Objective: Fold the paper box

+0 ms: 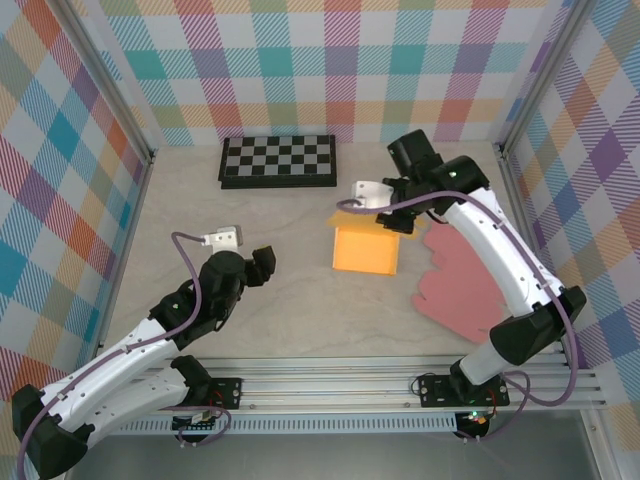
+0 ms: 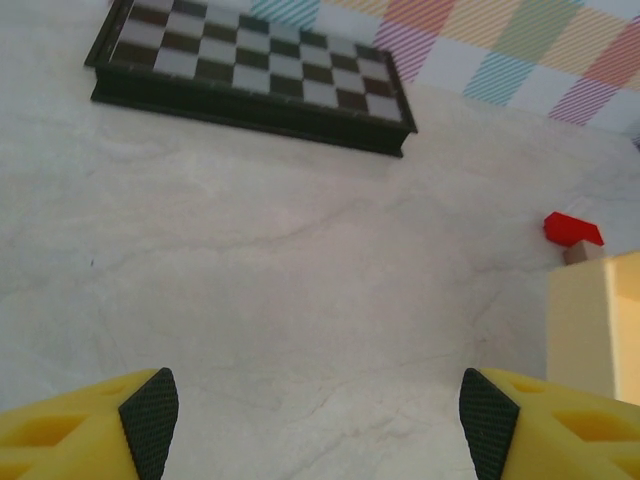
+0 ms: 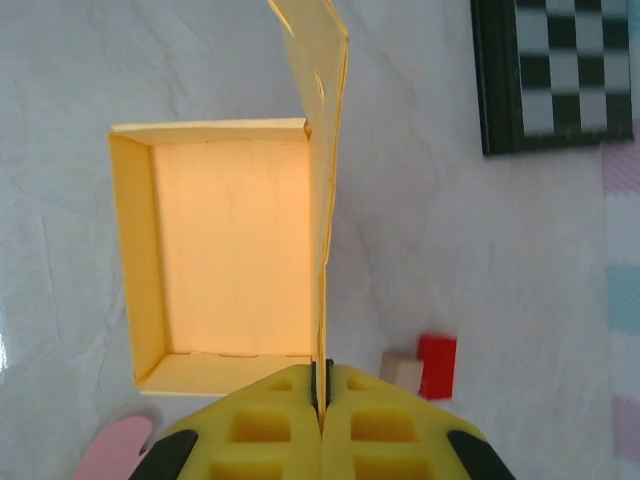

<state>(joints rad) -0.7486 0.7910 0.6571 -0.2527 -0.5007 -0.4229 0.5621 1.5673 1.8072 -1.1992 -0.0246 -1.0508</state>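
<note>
L claw [image 1: 262, 265] hangs open, empty; paper box [image 1: 365, 248] sits at its 3 o'clock, well apart. R claw [image 3: 320, 385] is nearer, pinched on the upright lid flap [image 3: 325, 200]. Flap runs 6-to-12 in wrist cam, open tray at its 9, so I reckon it folds that way.

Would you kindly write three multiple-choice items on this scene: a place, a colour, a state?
1. Where is the chessboard? A) far side of the table B) near edge C) right side
2. What colour is the paper box? A) green B) orange-yellow C) blue
3. How is the right gripper? A) open over the chessboard B) open, empty C) shut on the box's upright flap
Key: 1A, it lies beyond the box; 2B, as seen from above; 3C, its wrist view shows the pinch.
</note>
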